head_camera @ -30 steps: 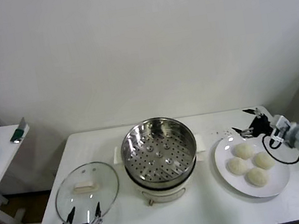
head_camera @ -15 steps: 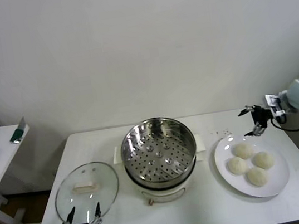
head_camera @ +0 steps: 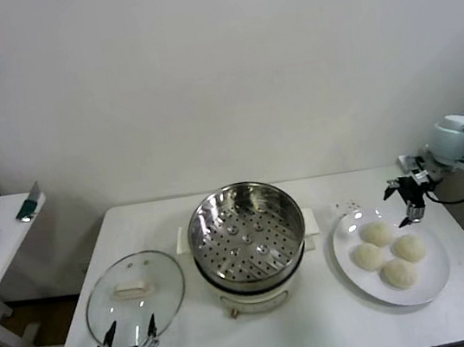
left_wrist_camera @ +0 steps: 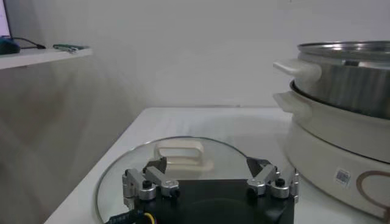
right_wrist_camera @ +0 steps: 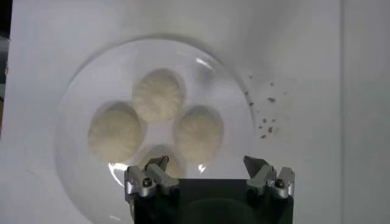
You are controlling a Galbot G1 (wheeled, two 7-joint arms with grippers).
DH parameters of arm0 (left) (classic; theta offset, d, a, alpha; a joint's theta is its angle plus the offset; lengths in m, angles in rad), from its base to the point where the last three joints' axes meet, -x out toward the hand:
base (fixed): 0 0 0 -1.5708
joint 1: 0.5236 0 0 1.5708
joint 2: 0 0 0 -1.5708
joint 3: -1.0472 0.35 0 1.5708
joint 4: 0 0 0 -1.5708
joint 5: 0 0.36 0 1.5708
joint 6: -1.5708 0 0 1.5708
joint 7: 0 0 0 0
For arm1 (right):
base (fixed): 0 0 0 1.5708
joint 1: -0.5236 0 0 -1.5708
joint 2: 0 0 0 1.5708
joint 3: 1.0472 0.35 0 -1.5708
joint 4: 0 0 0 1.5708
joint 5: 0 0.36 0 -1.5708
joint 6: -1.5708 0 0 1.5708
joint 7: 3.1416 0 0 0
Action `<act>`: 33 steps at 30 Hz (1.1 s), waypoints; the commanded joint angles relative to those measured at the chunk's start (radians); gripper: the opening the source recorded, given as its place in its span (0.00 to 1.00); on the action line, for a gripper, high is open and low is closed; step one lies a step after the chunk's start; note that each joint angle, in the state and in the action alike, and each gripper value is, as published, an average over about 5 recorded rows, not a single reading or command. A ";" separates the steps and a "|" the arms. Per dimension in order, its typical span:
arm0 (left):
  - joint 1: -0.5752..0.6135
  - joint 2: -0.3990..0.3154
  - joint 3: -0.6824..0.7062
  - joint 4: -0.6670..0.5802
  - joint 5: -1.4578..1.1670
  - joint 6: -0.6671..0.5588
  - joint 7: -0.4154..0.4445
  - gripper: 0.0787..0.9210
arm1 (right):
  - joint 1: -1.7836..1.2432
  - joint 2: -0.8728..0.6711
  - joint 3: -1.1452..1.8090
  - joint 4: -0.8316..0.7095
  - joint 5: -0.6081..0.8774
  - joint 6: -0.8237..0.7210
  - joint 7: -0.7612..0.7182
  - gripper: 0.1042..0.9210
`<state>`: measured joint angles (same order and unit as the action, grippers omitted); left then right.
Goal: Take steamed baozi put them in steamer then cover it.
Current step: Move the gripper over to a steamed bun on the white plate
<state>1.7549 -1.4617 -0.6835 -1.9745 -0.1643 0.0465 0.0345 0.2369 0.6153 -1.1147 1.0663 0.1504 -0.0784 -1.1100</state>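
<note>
Four steamed baozi (head_camera: 389, 252) sit clustered on a flat white plate (head_camera: 347, 266), touching or nearly so, none in the steamer (head_camera: 247, 231) yet. Right gripper (head_camera: 409, 200) hovers above the plate's far edge, fingers spread wide, nothing held; its wrist view looks straight down on the buns (right_wrist_camera: 159, 125). Step in hand, as I judge it: line up over one bun and descend. Best bet is an outer bun, fingers straddling it without nudging its neighbours, closing gently since the dough looks soft and would dent.

Buns are smooth, round, cream-white, matte. Plate is glossy. Steamer is a shiny stainless basket with perforated bottom, sitting on a white cooker base with side handles, centre of the white counter (head_camera: 342, 327). Glass lid (head_camera: 134, 294), transparent with metal rim and white rectangular handle, lies flat on the counter left of the steamer. Left gripper (head_camera: 128, 341) parked at the lid's near edge, fingers spread, empty. Dark crumbs (right_wrist_camera: 267, 114) dot the counter beside the plate.
</note>
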 commanded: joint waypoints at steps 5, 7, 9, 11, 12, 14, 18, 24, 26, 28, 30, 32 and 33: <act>0.001 -0.001 0.003 0.009 0.015 -0.004 0.000 0.88 | -0.153 0.067 0.113 -0.100 -0.027 0.005 0.007 0.88; 0.002 -0.001 0.003 0.010 0.024 -0.008 0.001 0.88 | -0.168 0.088 0.138 -0.125 -0.042 0.009 0.017 0.88; 0.003 -0.002 0.004 0.009 0.029 -0.010 0.001 0.88 | -0.180 0.106 0.157 -0.145 -0.056 0.012 0.027 0.88; 0.004 -0.002 0.005 0.008 0.030 -0.010 0.001 0.88 | -0.188 0.122 0.170 -0.159 -0.065 0.014 0.034 0.88; 0.005 -0.002 0.005 0.008 0.030 -0.010 0.001 0.88 | -0.190 0.129 0.175 -0.165 -0.070 0.016 0.038 0.88; 0.005 -0.002 0.005 0.009 0.029 -0.011 0.000 0.88 | -0.193 0.142 0.180 -0.173 -0.081 0.019 0.043 0.88; 0.004 -0.003 0.005 0.009 0.028 -0.012 -0.001 0.88 | -0.193 0.159 0.181 -0.185 -0.101 0.023 0.047 0.88; 0.004 -0.006 0.004 0.007 0.026 -0.013 -0.002 0.88 | -0.186 0.167 0.180 -0.193 -0.147 0.027 0.047 0.87; 0.003 -0.006 0.004 0.007 0.026 -0.013 -0.002 0.88 | -0.183 0.167 0.178 -0.193 -0.156 0.027 0.044 0.87; 0.002 -0.006 0.004 0.008 0.026 -0.013 -0.002 0.88 | -0.182 0.167 0.177 -0.192 -0.161 0.026 0.041 0.86; 0.001 -0.007 0.004 0.009 0.026 -0.013 -0.003 0.88 | -0.182 0.167 0.176 -0.191 -0.165 0.026 0.037 0.84; 0.001 -0.007 0.004 0.011 0.026 -0.013 -0.003 0.88 | -0.182 0.167 0.175 -0.192 -0.167 0.025 0.035 0.82; 0.001 -0.007 0.004 0.011 0.026 -0.013 -0.003 0.88 | -0.182 0.167 0.175 -0.192 -0.168 0.025 0.034 0.80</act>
<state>1.7554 -1.4686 -0.6798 -1.9630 -0.1402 0.0342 0.0316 0.0624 0.7718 -0.9476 0.8853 0.0014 -0.0543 -1.0765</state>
